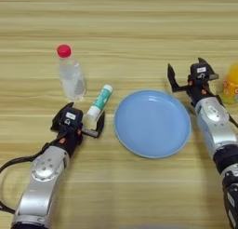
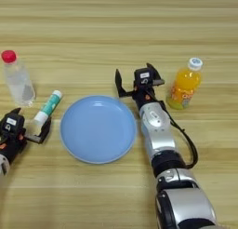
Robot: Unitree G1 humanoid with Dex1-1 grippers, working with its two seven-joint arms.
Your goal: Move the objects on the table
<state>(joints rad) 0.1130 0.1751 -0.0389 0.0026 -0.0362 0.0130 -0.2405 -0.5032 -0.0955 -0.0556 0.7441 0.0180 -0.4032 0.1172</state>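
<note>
Sitting mid-table (image 1: 139, 18): blue plate (image 1: 152, 123), with white-capped tube (image 1: 99, 102) lying just off its left rim and red-capped clear bottle (image 1: 70, 73) standing upright behind that tube. Parked right at the tube's near end, left gripper (image 1: 86, 118), fingers spread apart and holding nothing, one tip close beside the white end. Over past the plate's far right rim, right gripper (image 2: 138, 80), fingers also wide apart and empty, with orange drink bottle (image 2: 185, 84) upright just to its right, not touching.
</note>
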